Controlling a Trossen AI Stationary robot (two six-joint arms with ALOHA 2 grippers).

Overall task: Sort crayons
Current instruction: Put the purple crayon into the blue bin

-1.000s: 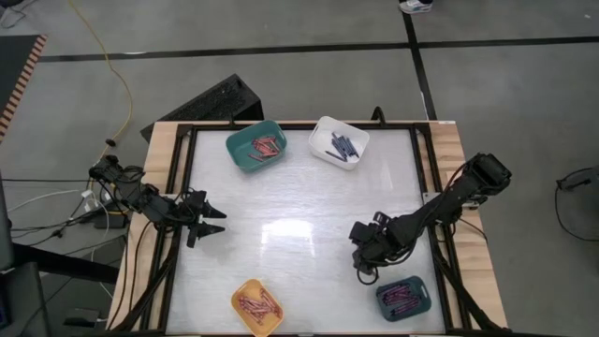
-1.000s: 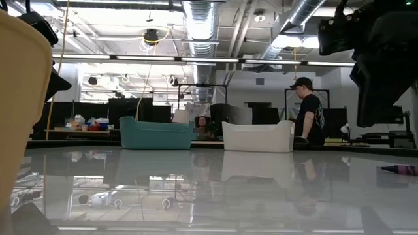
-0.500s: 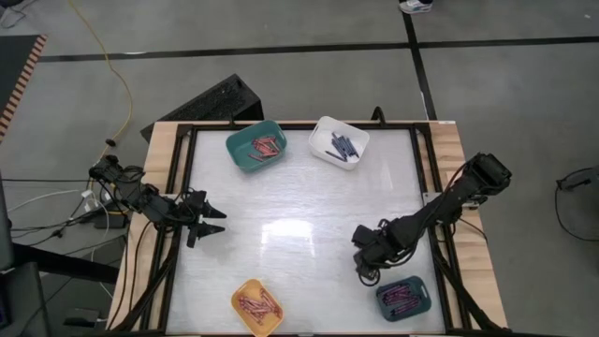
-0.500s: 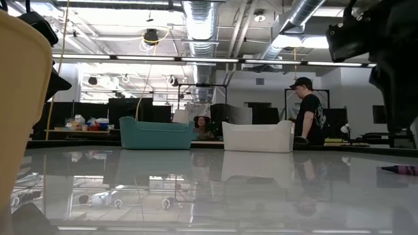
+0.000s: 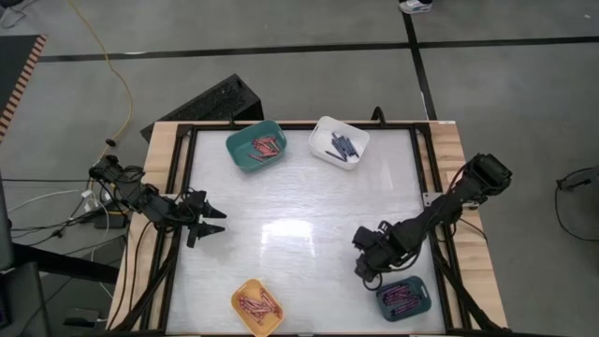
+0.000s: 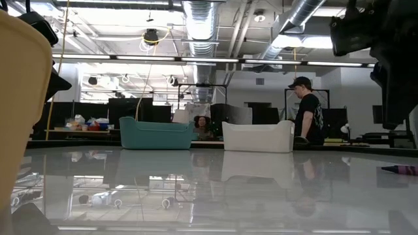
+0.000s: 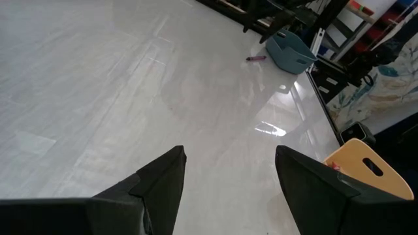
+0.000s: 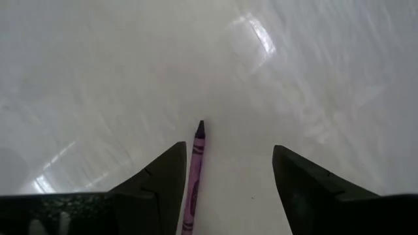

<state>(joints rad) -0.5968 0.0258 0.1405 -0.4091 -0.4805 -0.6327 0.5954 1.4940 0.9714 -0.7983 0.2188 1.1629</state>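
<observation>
**Right pincer spread wide over a lone purple crayon**

Right pincer (image 5: 368, 274) of mine hangs low over the table (image 5: 299, 197) near its right front part, just beside the dark blue bin (image 5: 403, 298). From above, that bin holds purple crayons (image 5: 401, 297). The yellow bin (image 5: 257, 306) at the front edge holds reddish ones, the teal bin (image 5: 255, 146) at the far edge holds red ones, and the white bin (image 5: 339, 142) next to it holds dark blue ones. My left pincer (image 5: 208, 221) waits at the table's left edge, fingers spread, holding nothing.

At table height, the teal bin (image 6: 156, 133) and white bin (image 6: 258, 136) stand at the far side, and one purple crayon (image 6: 398, 169) lies flat at the right. A person (image 6: 308, 112) stands in the room behind.

Past my left wrist, the fingers (image 7: 157, 183) stand well apart over bare table; far off, the loose crayon (image 7: 255, 58) lies just beside the blue bin (image 7: 289, 53), with the yellow bin (image 7: 361, 168) nearer.

Past my right wrist, both fingers (image 8: 164, 173) are wide apart and empty. The purple crayon (image 8: 194, 173) lies on the table between them, close to one finger; whether it touches I cannot tell.
</observation>
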